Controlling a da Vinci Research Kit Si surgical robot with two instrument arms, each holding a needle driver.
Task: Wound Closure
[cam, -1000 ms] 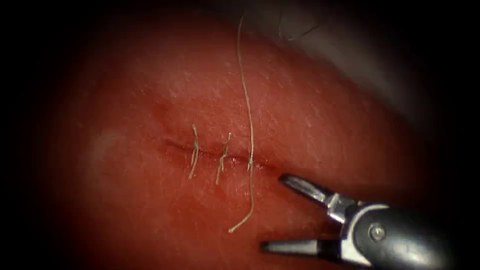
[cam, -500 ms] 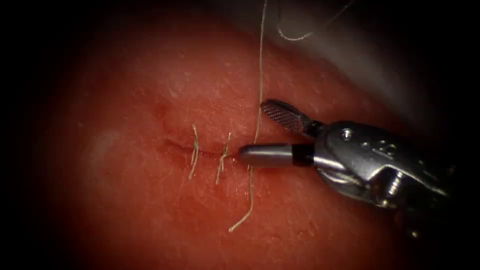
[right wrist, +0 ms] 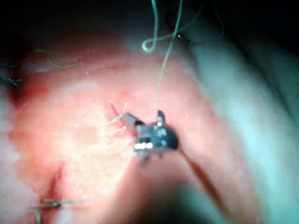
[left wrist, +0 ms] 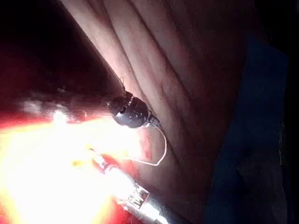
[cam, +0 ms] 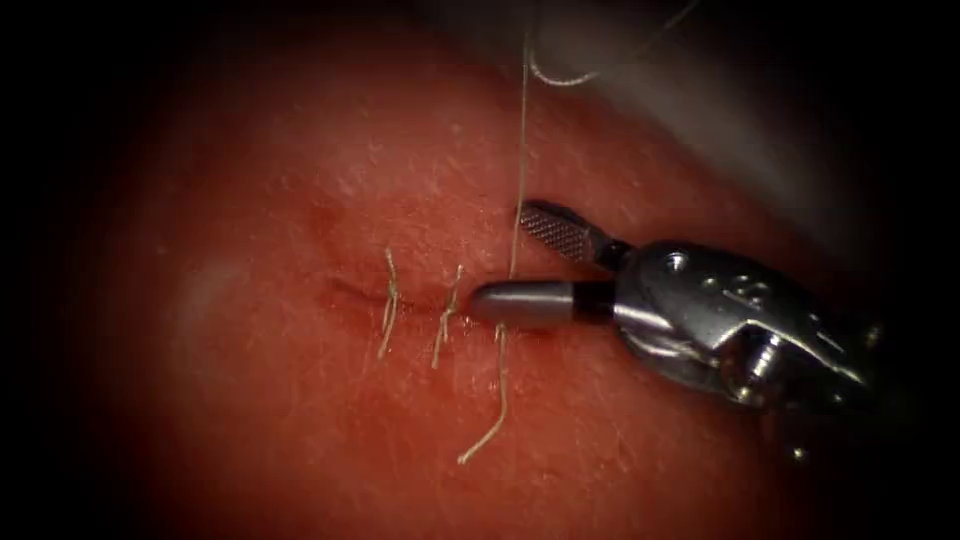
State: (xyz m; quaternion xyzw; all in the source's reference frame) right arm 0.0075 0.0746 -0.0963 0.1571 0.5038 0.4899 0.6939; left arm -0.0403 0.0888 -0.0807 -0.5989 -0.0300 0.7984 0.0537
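Observation:
In the endoscope view my right tool reaches in from the right and stands open at the third stitch on the cut. Its lower jaw lies along the cut and its ribbed upper jaw is raised. The thread rises taut from that stitch, passing between the two jaws, and its free tail lies on the near tissue. In the left wrist view my left tool is a dark tip with thread curving out of it. The right wrist view shows the right tool with the thread beside it.
Two tied stitches with short cut ends cross the cut left of the right tool. A loose loop of thread lies at the tissue's far edge. Pale cloth borders the tissue at the back right.
The right tool rose from the lower right to the third stitch, turned, and set its open jaws either side of the thread. The thread above the stitch straightened and leaned right.

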